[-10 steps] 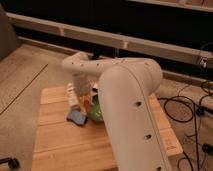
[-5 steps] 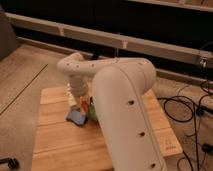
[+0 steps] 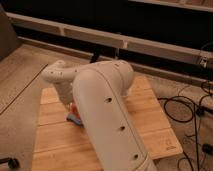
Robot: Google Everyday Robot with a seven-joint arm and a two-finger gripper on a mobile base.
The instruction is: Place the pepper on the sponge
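Note:
My big white arm [image 3: 107, 115] fills the middle of the camera view and bends down over the wooden table [image 3: 150, 125]. The gripper [image 3: 70, 103] hangs at its left end, mostly hidden behind the wrist, and it is shut. A small orange-red bit, the pepper [image 3: 74, 108], shows at the gripper's lower end. I cannot tell whether it is held. Directly below it a corner of the blue sponge [image 3: 74, 119] peeks out on the table, the rest covered by the arm.
Black cables [image 3: 186, 106] lie on the floor to the right of the table. A low ledge [image 3: 150, 47] runs along the dark back wall. A black caster [image 3: 10, 162] sits on the floor at the bottom left.
The arm has swung left and closer to the camera, now covering the green bowl that showed beside the sponge. The gripper has dropped a little toward the sponge.

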